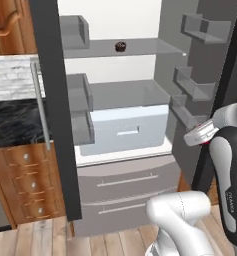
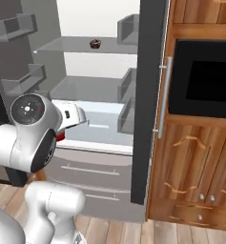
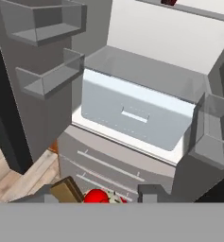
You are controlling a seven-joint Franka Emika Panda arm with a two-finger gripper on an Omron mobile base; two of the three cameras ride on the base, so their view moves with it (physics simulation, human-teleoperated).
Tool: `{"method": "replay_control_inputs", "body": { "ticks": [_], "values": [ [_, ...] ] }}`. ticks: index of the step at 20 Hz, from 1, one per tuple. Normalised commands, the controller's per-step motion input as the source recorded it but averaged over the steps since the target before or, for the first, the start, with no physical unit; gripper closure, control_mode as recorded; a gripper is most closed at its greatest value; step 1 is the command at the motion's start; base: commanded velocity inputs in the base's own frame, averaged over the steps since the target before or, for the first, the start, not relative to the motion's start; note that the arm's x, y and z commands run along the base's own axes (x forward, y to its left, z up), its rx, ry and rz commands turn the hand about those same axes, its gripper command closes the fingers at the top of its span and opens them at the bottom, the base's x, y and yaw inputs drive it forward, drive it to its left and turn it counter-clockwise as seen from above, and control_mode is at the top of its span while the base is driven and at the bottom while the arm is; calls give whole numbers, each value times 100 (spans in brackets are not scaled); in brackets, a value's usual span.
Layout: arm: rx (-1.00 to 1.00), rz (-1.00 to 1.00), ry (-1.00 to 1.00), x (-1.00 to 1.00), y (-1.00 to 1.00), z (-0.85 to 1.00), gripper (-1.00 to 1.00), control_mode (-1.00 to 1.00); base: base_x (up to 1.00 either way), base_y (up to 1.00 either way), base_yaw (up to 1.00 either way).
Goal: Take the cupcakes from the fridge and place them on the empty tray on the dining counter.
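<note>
sitting on the upper glass shelf near its front edge, mid-width in the open fridge (image 1: 140, 120), a dark chocolate cupcake (image 1: 120, 47). gripper (image 3: 101, 197) holds the red-topped cupcake (image 3: 96, 196) between part-closed fingers, below the white drawer (image 1: 127, 129).

One fridge (image 1: 125, 165) stands with two doors open. One chocolate cupcake (image 1: 120, 47) sits at twelve o'clock on the upper shelf; a second, red-topped cupcake (image 3: 98, 196) shows at six o'clock in the hand view. Two lower drawers (image 1: 127, 192), one white crisper bin (image 1: 127, 130), one wall oven (image 2: 205, 81)
</note>
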Motion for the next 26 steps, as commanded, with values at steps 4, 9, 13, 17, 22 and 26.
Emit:
{"method": "replay_control_inputs", "body": {
  "ticks": [4,9,13,17,22,26],
  "values": [
    [0,0,0,0,0,0,100,100,-72,0,-2],
    [0,0,0,0,0,0,100,100,-78,0,-6],
    [0,0,0,0,0,0,100,100,-23,23,-27],
    [0,0,0,0,0,0,100,100,0,43,-38],
    [0,0,0,0,0,0,100,100,0,48,-55],
    [0,0,0,0,0,0,100,100,0,37,-60]
  ]
}}
